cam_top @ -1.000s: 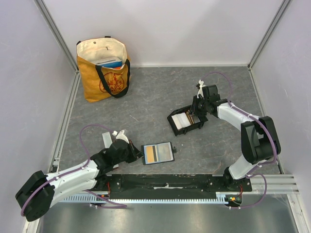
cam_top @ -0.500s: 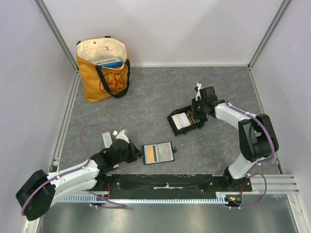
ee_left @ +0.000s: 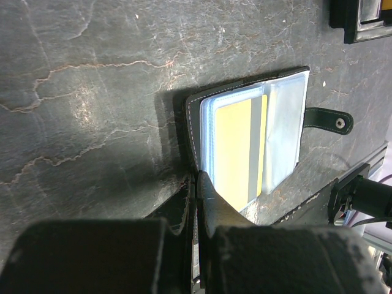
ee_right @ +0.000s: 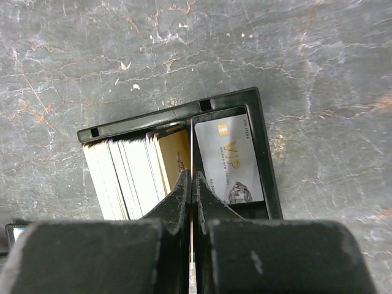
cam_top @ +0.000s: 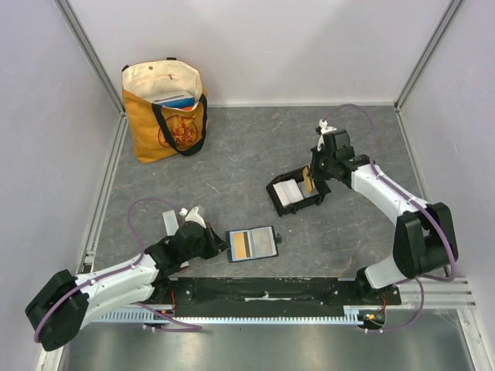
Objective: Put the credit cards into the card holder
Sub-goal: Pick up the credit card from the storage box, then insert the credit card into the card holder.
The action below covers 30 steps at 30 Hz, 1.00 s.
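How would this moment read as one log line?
right claw: shut on card, over card holder | left claw: shut on wallet edge

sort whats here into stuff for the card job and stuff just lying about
For the job: card holder, credit cards in it, tan card in the right hand, wallet with a yellow card, held by the left hand.
Lying about: tote bag.

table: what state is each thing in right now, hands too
wallet: open, lying flat
left hand: shut, tips at the wallet's edge
right hand: shut on orange-gold card
card holder: one compartment packed with standing cards, other holds one flat card
tote bag: upright, mouth open
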Each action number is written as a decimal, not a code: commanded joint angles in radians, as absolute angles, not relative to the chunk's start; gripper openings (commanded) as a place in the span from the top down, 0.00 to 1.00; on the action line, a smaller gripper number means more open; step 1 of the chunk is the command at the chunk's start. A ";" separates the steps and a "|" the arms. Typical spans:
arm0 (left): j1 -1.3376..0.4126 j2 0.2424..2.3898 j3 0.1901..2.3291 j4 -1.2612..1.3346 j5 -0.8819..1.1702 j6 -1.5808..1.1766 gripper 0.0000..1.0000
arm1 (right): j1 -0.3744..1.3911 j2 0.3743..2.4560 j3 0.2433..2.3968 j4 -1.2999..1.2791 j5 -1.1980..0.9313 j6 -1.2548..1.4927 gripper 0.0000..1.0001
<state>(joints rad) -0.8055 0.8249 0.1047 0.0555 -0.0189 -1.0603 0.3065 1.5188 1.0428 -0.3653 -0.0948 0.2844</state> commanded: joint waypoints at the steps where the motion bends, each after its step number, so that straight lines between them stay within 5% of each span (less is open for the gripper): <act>1: -0.808 0.830 0.115 0.087 -0.011 -1.075 0.98 | 0.356 1.424 1.091 -0.403 0.049 0.273 1.00; 13: -0.808 0.842 0.121 0.092 -0.005 -1.072 0.98 | 0.837 1.318 1.126 -0.557 0.733 0.583 1.00; 21: -0.810 0.838 0.121 0.094 0.021 -1.077 0.98 | 0.900 1.236 0.884 -0.200 0.200 0.707 1.00; 30: -0.808 0.831 0.120 0.091 0.026 -1.077 0.98 | 1.014 1.315 0.796 -0.106 0.138 0.793 1.00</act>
